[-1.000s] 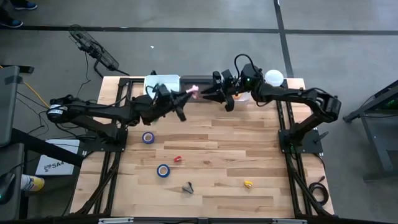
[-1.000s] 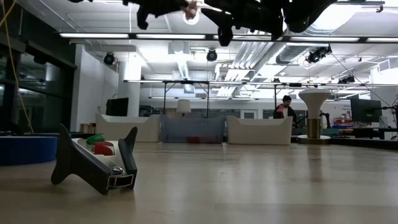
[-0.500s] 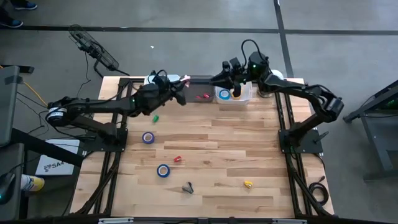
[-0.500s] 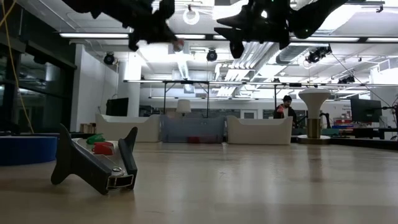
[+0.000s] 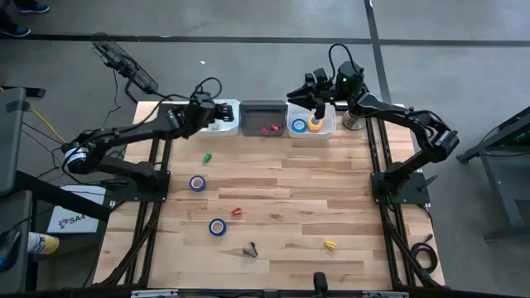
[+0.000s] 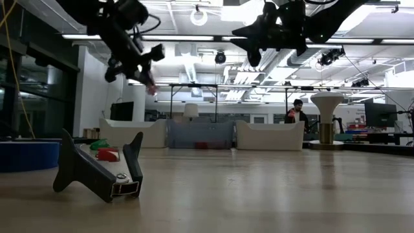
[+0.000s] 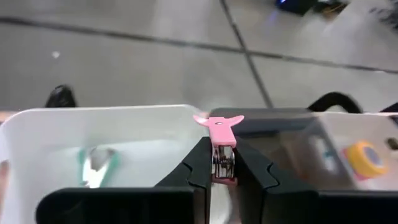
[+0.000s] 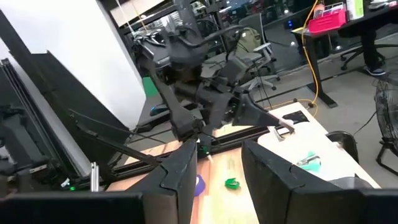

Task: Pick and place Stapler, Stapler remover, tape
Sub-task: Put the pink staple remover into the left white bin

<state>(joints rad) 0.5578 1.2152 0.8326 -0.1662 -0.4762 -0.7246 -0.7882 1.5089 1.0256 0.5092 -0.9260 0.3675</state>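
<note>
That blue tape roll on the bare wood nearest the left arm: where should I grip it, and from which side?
Probably straight down from above. The tape roll lies flat on the table with its open centre facing up, so put one finger in the hole and one outside, then pinch the ring's wall. Nothing lies close beside it, so any heading should do.

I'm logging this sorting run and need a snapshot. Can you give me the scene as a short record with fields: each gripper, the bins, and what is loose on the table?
left gripper: shut on pink staple remover, above the white bin
right gripper: empty, above the clear bin
clear bin contents: blue tape roll, yellow tape roll
middle dark bin: small red items
loose on table: two blue tape rolls, small green, red, yellow pieces, dark staple remover
</note>
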